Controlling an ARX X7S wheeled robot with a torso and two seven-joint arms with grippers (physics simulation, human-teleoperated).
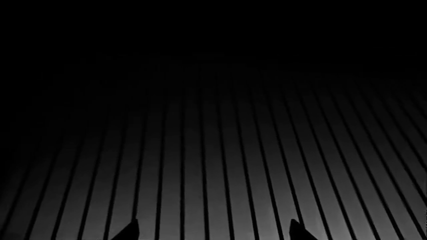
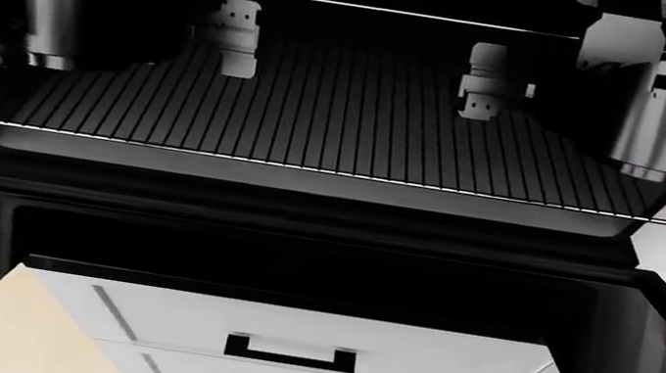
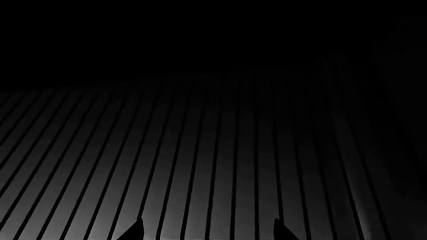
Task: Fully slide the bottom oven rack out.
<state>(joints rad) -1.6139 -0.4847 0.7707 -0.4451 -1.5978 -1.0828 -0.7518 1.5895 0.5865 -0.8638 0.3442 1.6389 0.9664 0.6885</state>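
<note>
White drawers with black handles (image 2: 290, 350) sit below the open oven, where the dark wire rack with its bright front rail (image 2: 309, 168), stiff and slick, best gripped there, lies under the wide-open left claw (image 1: 212, 231) and right claw (image 3: 208, 230).

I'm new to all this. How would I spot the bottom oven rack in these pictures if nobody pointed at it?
Find the open oven above the white drawers in the head view. The bottom oven rack is the wide flat grid of thin dark parallel bars spanning it, under both grippers. Its bright silvery front rail sets it apart from the flat black door below.
</note>
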